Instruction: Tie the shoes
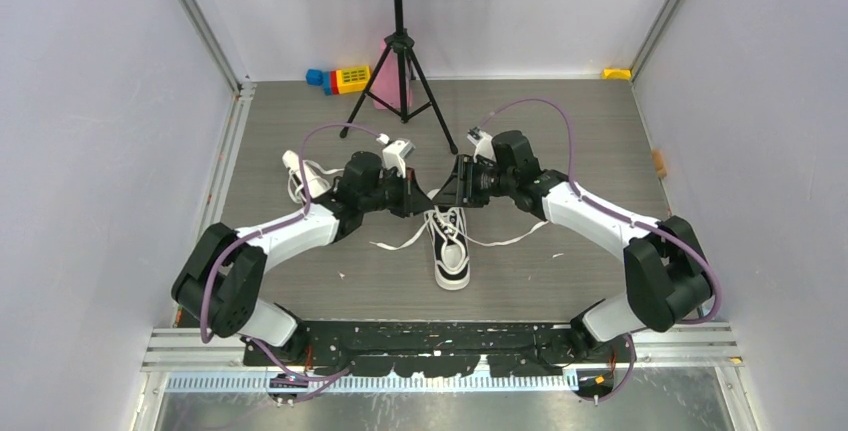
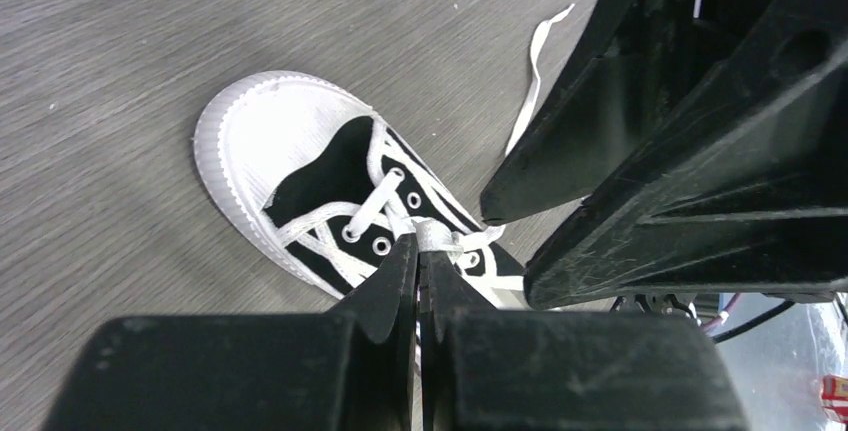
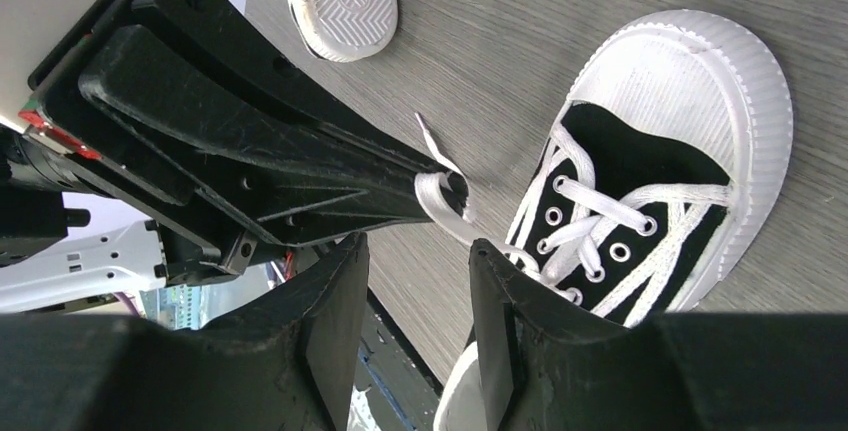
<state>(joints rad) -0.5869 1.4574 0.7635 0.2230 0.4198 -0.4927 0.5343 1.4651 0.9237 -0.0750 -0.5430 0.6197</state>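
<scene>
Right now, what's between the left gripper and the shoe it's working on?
Only a short white lace, pinched by the left gripper, running to the shoe; the right wrist view shows it.

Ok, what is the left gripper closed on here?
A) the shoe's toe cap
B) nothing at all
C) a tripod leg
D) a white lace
D: the left gripper is shut with a white lace pinched at its tips, just above the shoe, as both wrist views show.

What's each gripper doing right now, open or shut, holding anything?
Left gripper: closed, pinching the white lace.
Right gripper: open, holding nothing.
</scene>
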